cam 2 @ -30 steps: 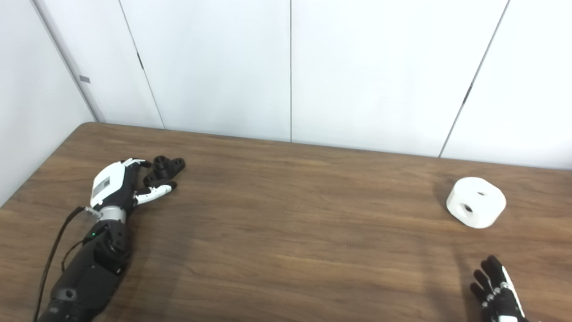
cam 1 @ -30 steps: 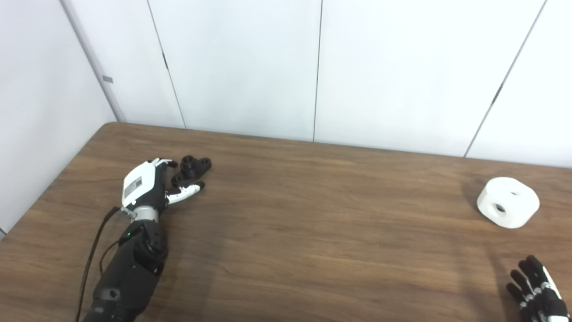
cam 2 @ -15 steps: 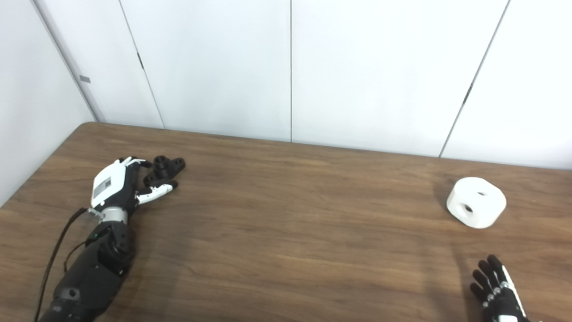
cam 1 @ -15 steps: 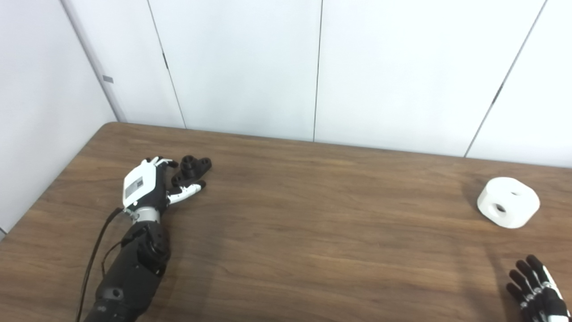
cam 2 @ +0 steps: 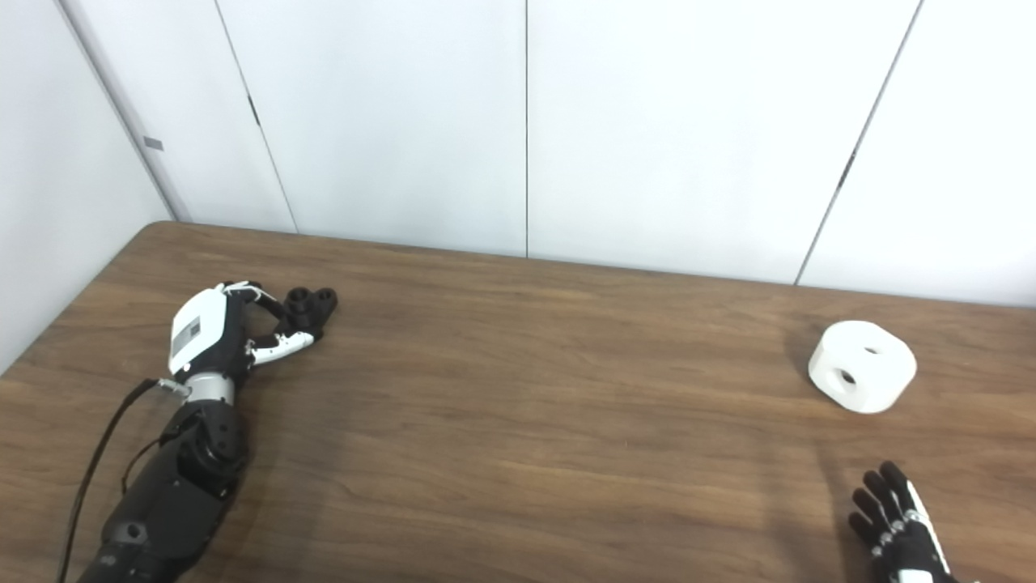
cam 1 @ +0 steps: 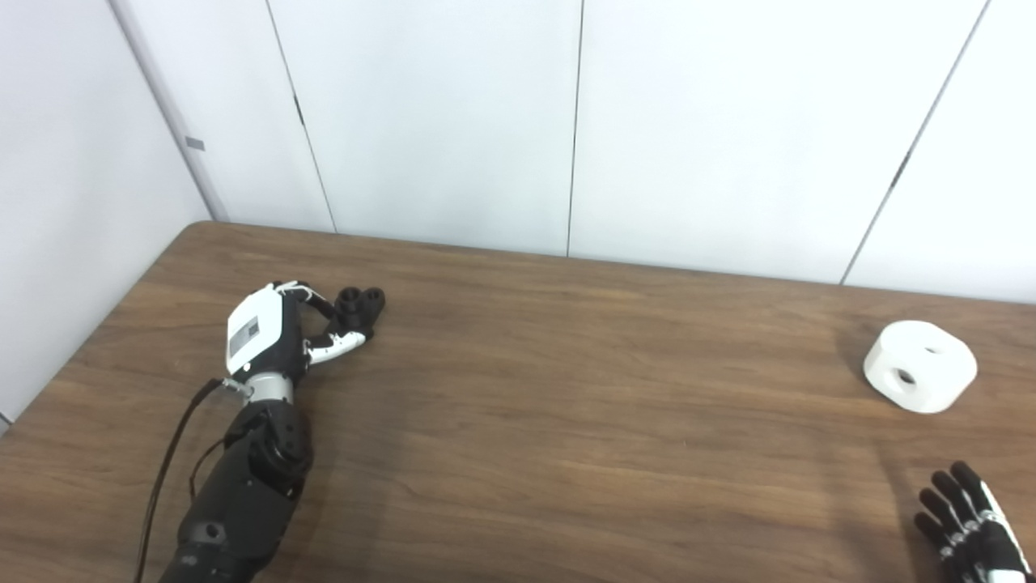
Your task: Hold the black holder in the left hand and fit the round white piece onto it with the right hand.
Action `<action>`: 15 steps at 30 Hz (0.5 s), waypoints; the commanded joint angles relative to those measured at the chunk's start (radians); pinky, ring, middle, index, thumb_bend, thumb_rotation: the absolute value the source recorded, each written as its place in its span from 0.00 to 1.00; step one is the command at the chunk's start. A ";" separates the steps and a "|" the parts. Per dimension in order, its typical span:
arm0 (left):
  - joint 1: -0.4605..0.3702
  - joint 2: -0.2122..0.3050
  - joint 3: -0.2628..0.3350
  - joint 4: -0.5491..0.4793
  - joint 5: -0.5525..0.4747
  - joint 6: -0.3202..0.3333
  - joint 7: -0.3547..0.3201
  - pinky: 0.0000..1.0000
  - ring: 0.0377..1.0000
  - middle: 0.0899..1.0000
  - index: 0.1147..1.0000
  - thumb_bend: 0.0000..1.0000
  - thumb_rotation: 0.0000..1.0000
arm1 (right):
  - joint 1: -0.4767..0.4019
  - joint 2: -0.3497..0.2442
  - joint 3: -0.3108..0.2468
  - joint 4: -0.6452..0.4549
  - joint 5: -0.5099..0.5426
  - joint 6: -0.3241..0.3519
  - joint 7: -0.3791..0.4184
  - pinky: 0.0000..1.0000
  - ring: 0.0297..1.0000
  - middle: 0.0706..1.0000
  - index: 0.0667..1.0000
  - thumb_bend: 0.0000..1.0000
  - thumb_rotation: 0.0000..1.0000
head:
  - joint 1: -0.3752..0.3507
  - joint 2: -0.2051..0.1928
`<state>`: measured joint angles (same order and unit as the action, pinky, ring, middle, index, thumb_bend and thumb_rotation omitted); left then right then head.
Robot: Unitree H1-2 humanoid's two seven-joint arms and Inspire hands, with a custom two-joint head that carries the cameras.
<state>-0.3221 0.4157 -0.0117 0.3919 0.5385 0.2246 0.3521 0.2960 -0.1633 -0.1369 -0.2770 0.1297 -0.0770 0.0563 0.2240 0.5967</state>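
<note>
The black holder (cam 1: 358, 306) lies on the wooden table (cam 1: 566, 405) at the far left. My left hand (cam 1: 271, 336) is beside it, with fingers (cam 1: 317, 304) curled over its near side and the thumb (cam 1: 336, 348) below it. The holder still touches the table; it also shows in the right eye view (cam 2: 310, 306). The round white piece (cam 1: 920, 366), with holes in its top and side, sits alone at the far right. My right hand (cam 1: 967, 522) is at the bottom right corner, fingers spread, empty, well short of the white piece.
White wall panels (cam 1: 566, 121) stand behind the table's back edge. The table's left edge runs close to my left arm (cam 1: 243, 478), and a black cable (cam 1: 166, 470) trails beside the arm.
My left hand's fingers have curled in on the black holder, and the holder has turned and tipped so it looks narrower. The right hand and the white piece have barely moved.
</note>
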 commanded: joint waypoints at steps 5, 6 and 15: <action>-0.012 0.016 0.006 -0.005 0.003 -0.024 0.019 1.00 0.92 0.80 0.42 0.52 0.05 | 0.003 -0.001 -0.004 -0.032 0.006 0.011 0.003 0.89 0.92 0.94 0.95 0.62 0.96 | 0.001 0.001; -0.011 0.016 0.005 -0.010 0.004 -0.021 0.016 1.00 0.92 0.80 0.42 0.52 0.05 | 0.004 -0.001 -0.003 -0.032 0.005 0.010 0.003 0.90 0.93 0.94 0.95 0.62 0.96 | 0.001 0.001; 0.002 0.019 0.002 -0.058 0.005 -0.012 -0.008 1.00 0.91 0.79 0.42 0.52 0.05 | 0.002 -0.005 -0.002 -0.023 0.010 -0.005 0.012 0.90 0.93 0.94 0.95 0.60 0.97 | -0.007 0.012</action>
<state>-0.3060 0.4159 -0.0120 0.3640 0.5334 0.2173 0.3420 0.2961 -0.1634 -0.1391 -0.2813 0.1343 -0.0708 0.0579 0.2209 0.6044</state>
